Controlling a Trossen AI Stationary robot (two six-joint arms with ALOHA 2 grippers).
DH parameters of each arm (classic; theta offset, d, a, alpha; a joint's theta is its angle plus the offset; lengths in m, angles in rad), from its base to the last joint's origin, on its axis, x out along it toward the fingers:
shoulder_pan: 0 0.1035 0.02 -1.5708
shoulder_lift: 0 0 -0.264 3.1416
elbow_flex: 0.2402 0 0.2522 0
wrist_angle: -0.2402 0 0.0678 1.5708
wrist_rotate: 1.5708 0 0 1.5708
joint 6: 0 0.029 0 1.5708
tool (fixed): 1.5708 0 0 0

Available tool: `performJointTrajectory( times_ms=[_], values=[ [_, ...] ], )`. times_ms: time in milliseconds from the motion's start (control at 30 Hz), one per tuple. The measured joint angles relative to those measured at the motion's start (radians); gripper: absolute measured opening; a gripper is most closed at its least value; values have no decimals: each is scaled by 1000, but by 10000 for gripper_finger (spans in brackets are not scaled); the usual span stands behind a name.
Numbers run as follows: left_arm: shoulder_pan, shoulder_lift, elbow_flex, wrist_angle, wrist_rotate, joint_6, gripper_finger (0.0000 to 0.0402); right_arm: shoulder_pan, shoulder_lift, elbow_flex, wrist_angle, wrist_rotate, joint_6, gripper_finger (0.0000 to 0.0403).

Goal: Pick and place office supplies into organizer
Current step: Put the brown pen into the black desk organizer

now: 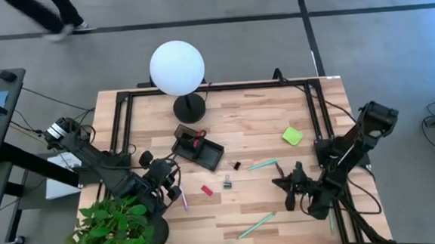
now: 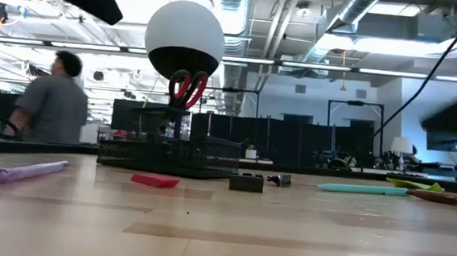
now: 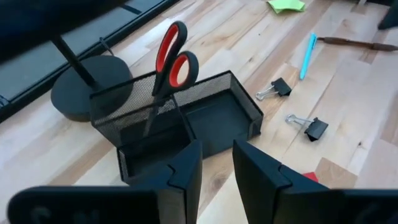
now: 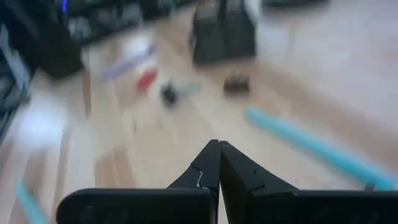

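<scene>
Bench (image 1: 277,111): wooden.
Organizer (image 1: 201,148): left of centre; red-handled scissors (image 3: 171,59) upright inside, apparently already sorted.
Left gripper (image 3: 214,165): beside organizer, jaws parted, empty.
Right gripper (image 4: 219,163): clenched, empty, right side.
Purple pen (image 1: 183,197), clips (image 3: 305,124): loose, awaiting pickup.

Wooden table (image 1: 278,118), organizer (image 1: 202,149), pens (image 1: 262,165), clips (image 1: 227,183)

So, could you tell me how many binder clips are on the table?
2: one binder clip nearer the organizer, the other beside the red block. More may be hidden.
</scene>
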Motion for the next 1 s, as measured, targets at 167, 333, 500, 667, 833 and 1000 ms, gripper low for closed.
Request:
performJointTrajectory(
  times_ms=[167, 333, 500, 667, 833, 1000],
  values=[
    [-5, 0, -35, -1, -4, -30, 86, 11, 49, 0, -2, -135, 42, 0],
    [8, 0, -36, 3, -48, -19, 86, -2, 51, 0, 11, -257, -36, 0],
    [10, 0, -36, 4, -56, -17, 86, -63, 24, 1, 20, -271, -162, 3],
    [6, 0, -36, 4, -46, -19, 86, -103, -47, 2, -53, -352, -144, 4],
    [4, 0, -36, 9, -44, -20, 86, -102, -95, 2, -142, -470, -167, 2],
    [5, 0, -36, 9, -52, -19, 86, -146, -142, 1, -169, -574, -201, 22]
  ],
)
